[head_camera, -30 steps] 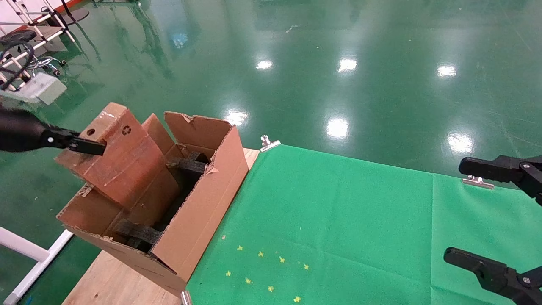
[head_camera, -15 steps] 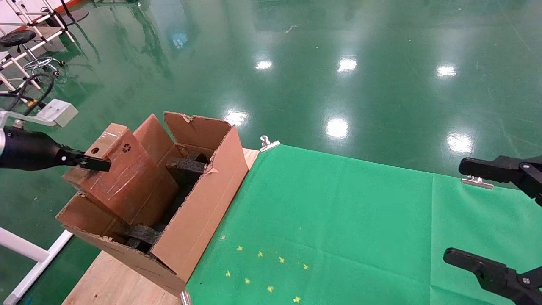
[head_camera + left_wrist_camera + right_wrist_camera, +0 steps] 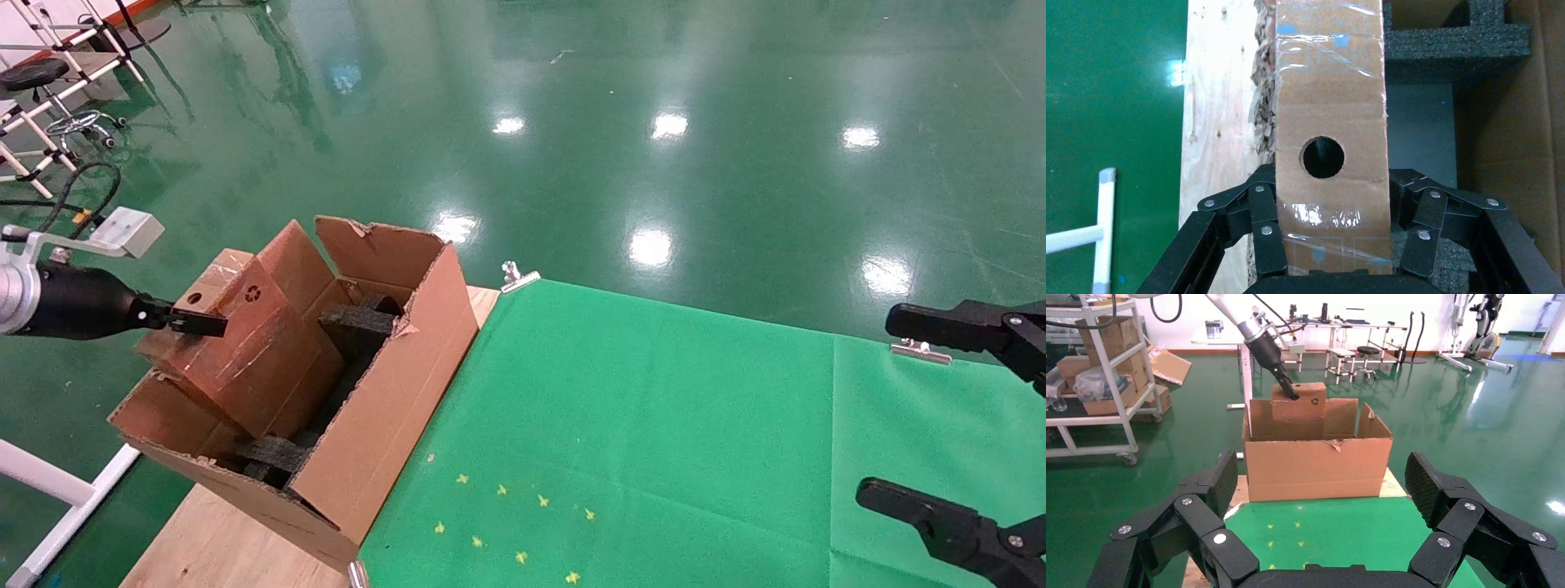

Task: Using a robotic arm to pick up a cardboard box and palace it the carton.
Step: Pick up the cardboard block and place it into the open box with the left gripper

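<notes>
**Box gripped at hole end, partly inside carton**

Left gripper [image 3: 1330,257] is clamped on the narrow end of the box [image 3: 245,343], one finger on each broad face, just behind the round hole. The box hangs tilted below and ahead of the fingers, its lower end among the foam [image 3: 274,453] in the carton [image 3: 384,425].

Handling, judged: stiff, probably light. The glossy tape looks slippery, so grip across the flat faces. Right gripper [image 3: 1321,539] is parked wide open, well apart.

Glossy green floor [image 3: 735,163] (lamp reflections); wheeled shelving [image 3: 1101,386].
</notes>
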